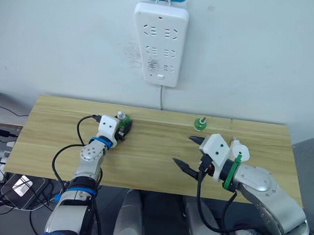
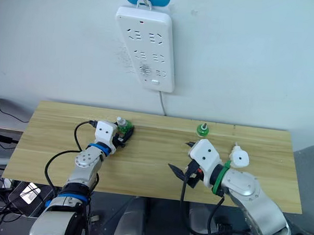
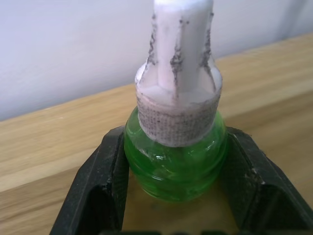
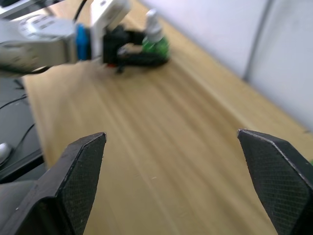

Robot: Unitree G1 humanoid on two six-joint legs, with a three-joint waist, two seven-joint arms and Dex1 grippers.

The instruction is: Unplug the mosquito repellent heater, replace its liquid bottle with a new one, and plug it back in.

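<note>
Heater (image 1: 239, 151) lies on the right side of the table (image 1: 155, 164), just beside the right gripper (image 1: 189, 153), whose fingers are spread and empty. Left gripper (image 3: 173, 196) holds a green bottle (image 3: 174, 159) upright left of the table's centre. The left wrist view shows both fingers touching the bottle; a second bottle (image 1: 200, 124), out of that view, stands farther right.

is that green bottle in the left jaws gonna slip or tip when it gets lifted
The green bottle looks smooth, glossy and round, so it could slip or twist between the left gripper's jaws, which sit on either side of its belly. The tall white cap puts bulk up high, so it may tip if nudged. It seems small and probably light.
</note>
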